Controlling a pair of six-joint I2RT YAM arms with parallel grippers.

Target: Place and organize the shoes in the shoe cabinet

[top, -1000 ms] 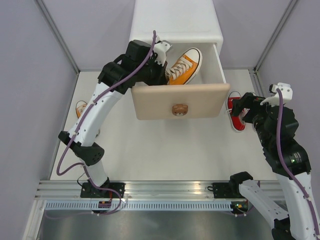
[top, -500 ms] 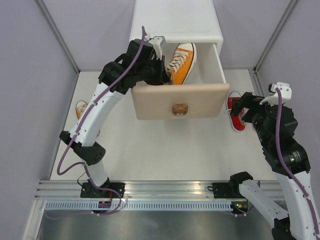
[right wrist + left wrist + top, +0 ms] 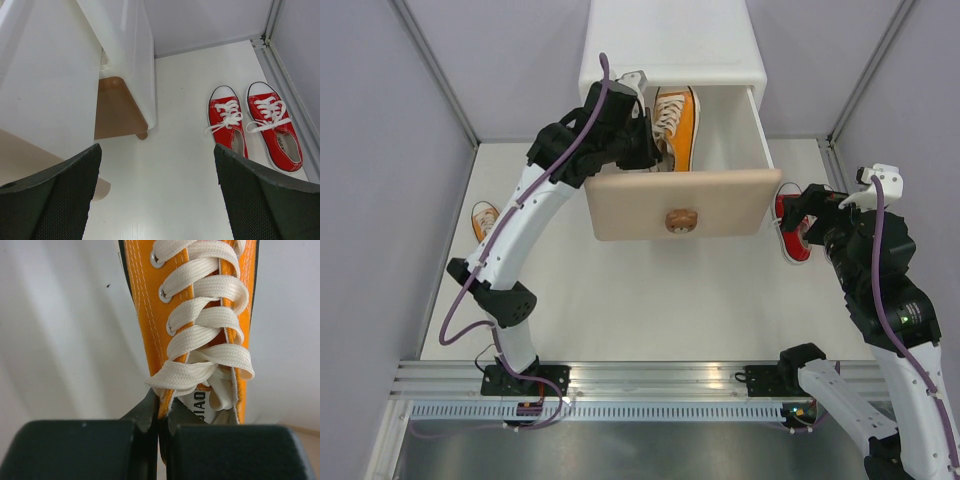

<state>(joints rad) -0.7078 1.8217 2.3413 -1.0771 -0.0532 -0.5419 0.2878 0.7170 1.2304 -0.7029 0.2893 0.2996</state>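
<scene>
The white shoe cabinet stands at the back with its upper beige-fronted drawer pulled open. My left gripper is inside the drawer, shut on the collar of an orange sneaker, which points toward the back. In the left wrist view the jaws pinch the sneaker's edge below the white laces. The second orange sneaker lies on the floor at the left. Two red sneakers lie side by side right of the cabinet. My right gripper is open and empty above the floor near them.
The cabinet's lower brown drawer front and a short leg show in the right wrist view. Grey walls enclose the white floor. A metal rail runs along the near edge.
My left gripper has turned the orange sneaker in the drawer from angled right to pointing straight back, and shifted it left. The right arm has barely moved.
</scene>
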